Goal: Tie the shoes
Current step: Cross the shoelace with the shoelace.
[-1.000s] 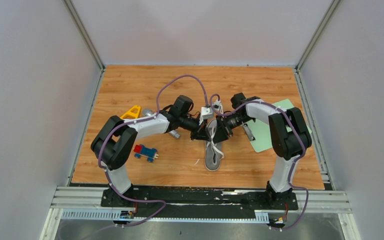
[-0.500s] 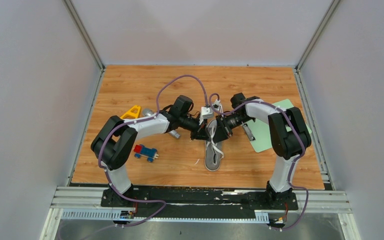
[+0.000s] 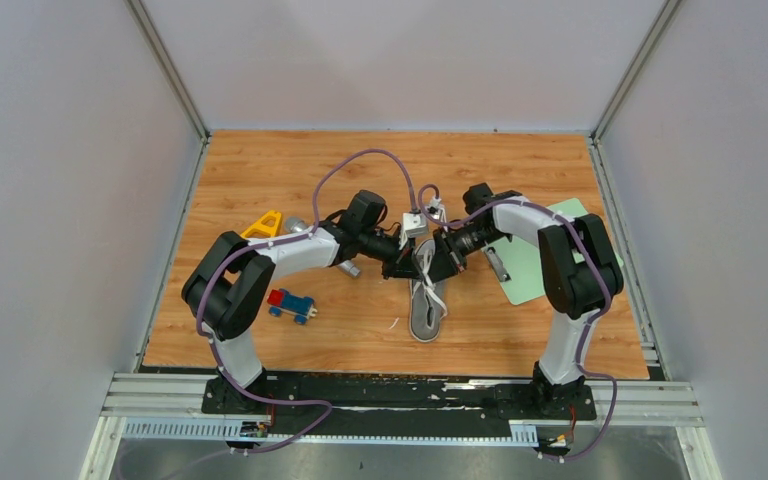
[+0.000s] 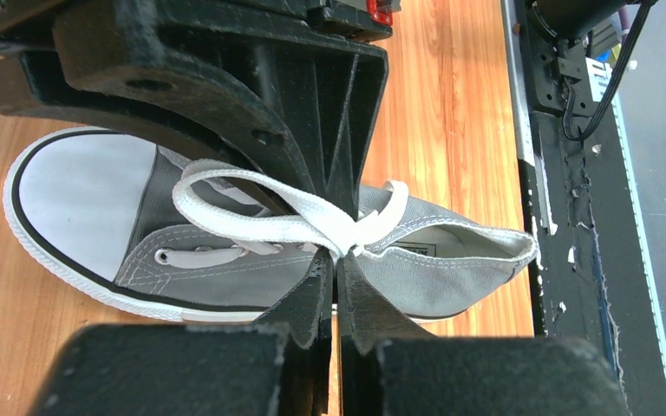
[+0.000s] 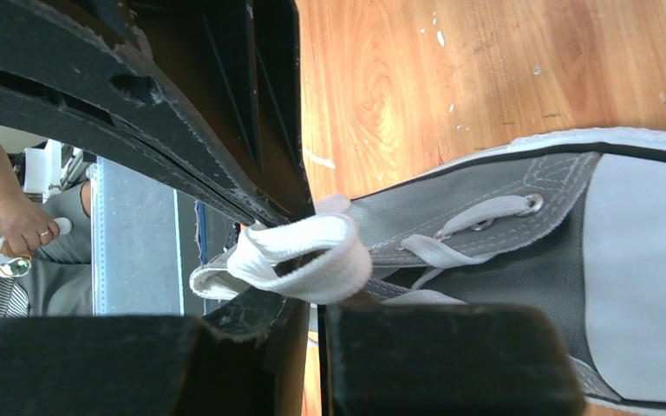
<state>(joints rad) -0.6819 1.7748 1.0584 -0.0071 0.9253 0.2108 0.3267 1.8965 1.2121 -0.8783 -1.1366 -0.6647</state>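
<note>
One shoe (image 3: 426,312), a grey canvas low-top with a white toe cap and sole, sits near the middle of the wooden bench (image 3: 360,170), its heel toward the arm bases and its toe toward the far side. Its white laces (image 4: 260,204) are drawn up off the tongue into a loop above the eyelets. Two tools meet over the shoe, one from each side, their tips almost touching. The left tool (image 4: 336,263) is clenched, with its two fingers pressed together on the laces just where the strands cross above the shoe's opening. The right tool (image 5: 314,305) is very nearly closed, with only a slim gap between its fingers. A flat loop of lace lies across its tips and seems to be caught between them, though the close view does not show the pinch clearly. Neither tool touches the canvas itself, as far as the wrist views show. To the left of the shoe, well apart from it, lie two toys: one yellow triangular piece (image 3: 263,223) beside the left arm's forearm and one blue and red toy car (image 3: 291,304) nearer the bench's front edge. To the right lies one pale green mat (image 3: 545,275), partly under the right arm, with one small grey object (image 3: 497,264) resting on it.
</note>
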